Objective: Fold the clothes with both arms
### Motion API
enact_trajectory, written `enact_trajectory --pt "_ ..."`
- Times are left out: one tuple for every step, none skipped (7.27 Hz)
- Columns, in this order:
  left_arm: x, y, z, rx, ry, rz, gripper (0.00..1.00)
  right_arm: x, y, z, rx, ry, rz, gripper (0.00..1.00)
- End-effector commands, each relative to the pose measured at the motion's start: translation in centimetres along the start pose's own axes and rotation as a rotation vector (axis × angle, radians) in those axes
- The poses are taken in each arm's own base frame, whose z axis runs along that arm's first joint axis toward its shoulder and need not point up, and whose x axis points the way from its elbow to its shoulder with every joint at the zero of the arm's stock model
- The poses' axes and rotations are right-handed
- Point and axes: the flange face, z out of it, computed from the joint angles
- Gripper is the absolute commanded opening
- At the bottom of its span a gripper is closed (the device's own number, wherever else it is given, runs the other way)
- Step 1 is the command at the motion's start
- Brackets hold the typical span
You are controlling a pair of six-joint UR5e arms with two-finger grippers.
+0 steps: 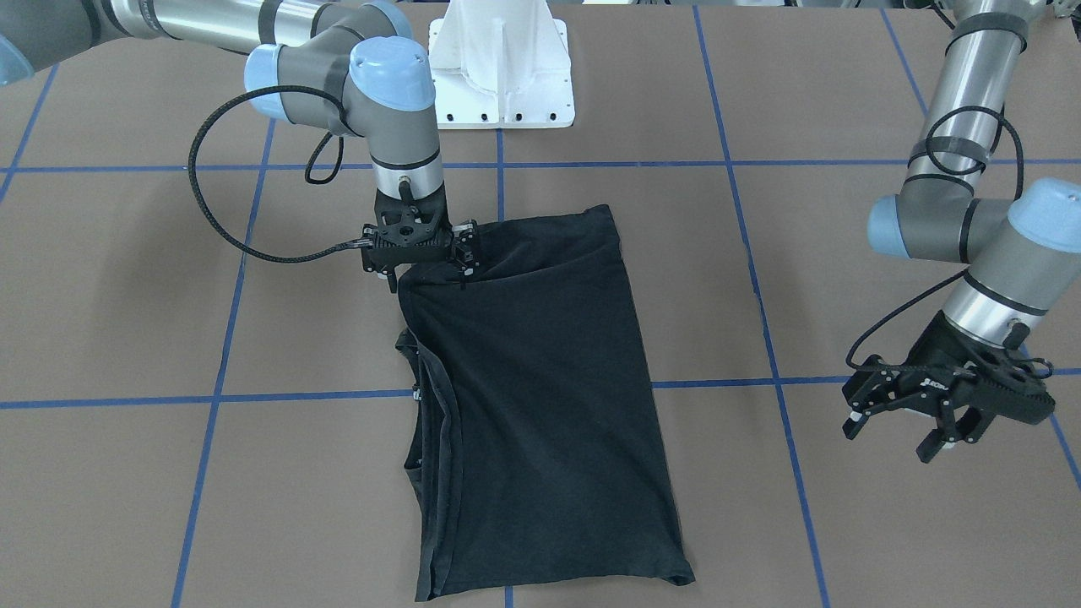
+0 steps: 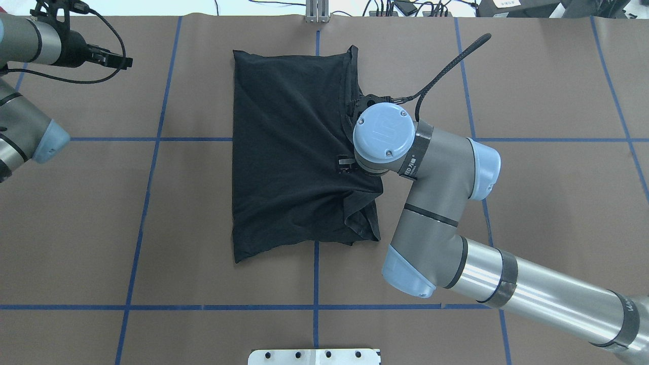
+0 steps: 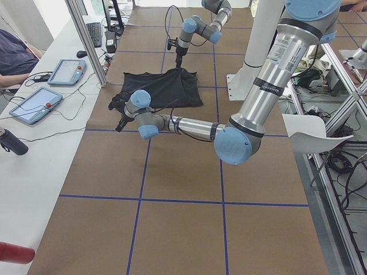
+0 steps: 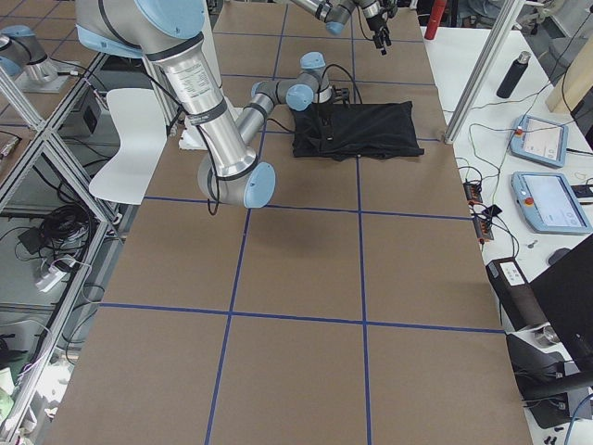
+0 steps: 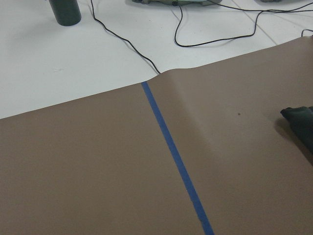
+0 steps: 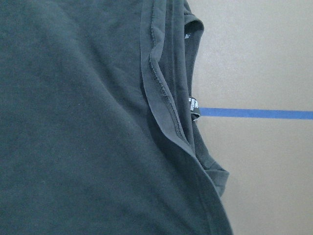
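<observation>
1. One black cotton T-shirt lies on the brown, blue-taped tabletop. It is already narrowed into a long rectangle with the plain side up, and no print shows.
2. The right claw points straight down onto the corner of that rectangle nearest the robot's base. Its tips are spread open above the cloth. A side view shows the fabric lying flat beneath it. I judge it open over the T-shirt's edge, with that corner still on the tabletop.
3. Beneath that claw, its wrist camera shows stacked hems along the layered edge and a small printed label peeking out.
4. The left claw hangs released, fingers spread and holding nothing. It is well apart from the T-shirt, out to the side of the half farther from the right claw.
5. The step in hand, as I read it, is the crosswise fold, with the near end not yet picked up.
6. The next move calls for the right claw to grip its corner and the left claw to come in and take the matching corner of the same end. Both claws would then raise the edge level and carry it away from the base to the far end, keeping the hems aligned. Pulled from one corner alone, the layers would likely skew.
</observation>
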Motion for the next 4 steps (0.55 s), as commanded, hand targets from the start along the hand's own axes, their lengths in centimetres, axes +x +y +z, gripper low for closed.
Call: enact_trajectory --pt "2.0 1.3 -0.5 -0.006 0.034 -0.031 1.00 -1.8 3.4 0.6 0.034 -0.004 0.081 0.90" --pt "2.5 1.7 -0.2 -0.012 0.038 -0.029 1.00 -1.8 4.0 1.0 0.045 0.041 0.110 0.80" --pt "2.5 1.7 -0.1 -0.012 0.035 -0.029 1.00 -2.0 5.1 1.4 0.034 0.063 0.132 0.73" --pt "2.4 1.9 0.1 -0.014 0.033 -0.029 1.00 -1.4 5.2 1.3 0.040 0.076 0.136 0.73"
